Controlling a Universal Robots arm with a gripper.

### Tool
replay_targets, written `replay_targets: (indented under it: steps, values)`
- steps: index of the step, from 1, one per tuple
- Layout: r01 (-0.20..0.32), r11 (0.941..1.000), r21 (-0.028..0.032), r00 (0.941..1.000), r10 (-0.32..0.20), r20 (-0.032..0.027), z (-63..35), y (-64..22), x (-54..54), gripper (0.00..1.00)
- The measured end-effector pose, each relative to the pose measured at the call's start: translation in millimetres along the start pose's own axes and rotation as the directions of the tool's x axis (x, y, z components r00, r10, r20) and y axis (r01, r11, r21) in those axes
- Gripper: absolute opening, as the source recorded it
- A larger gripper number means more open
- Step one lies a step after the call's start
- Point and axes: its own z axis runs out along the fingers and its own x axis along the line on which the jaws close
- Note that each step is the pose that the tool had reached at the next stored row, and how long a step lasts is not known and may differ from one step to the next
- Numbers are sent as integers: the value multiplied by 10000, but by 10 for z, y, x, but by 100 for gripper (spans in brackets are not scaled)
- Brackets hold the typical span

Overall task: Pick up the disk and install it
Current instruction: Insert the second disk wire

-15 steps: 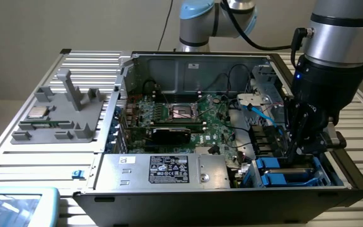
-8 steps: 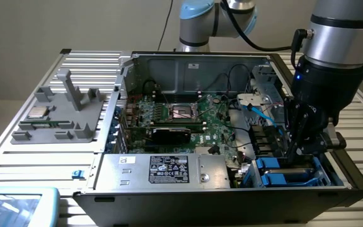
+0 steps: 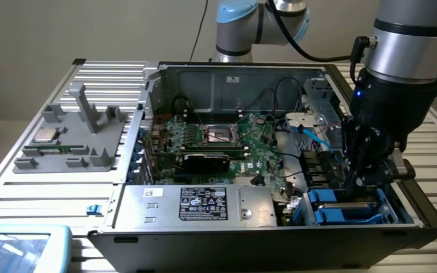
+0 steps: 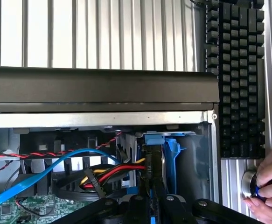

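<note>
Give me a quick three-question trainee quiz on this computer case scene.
1. True or false: the gripper is down inside the case.
2. What colour is the frame of the disk in its fingers?
3. In the wrist view, what is beside the case? A) keyboard B) monitor C) mouse

Key: 1 true; 2 blue; 3 A
</note>
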Motion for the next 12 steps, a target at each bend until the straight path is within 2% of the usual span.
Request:
replay_targets:
  steps: [12]
  values:
    - [0, 10000, 1, 10000, 0, -16, 3, 0, 1, 16]
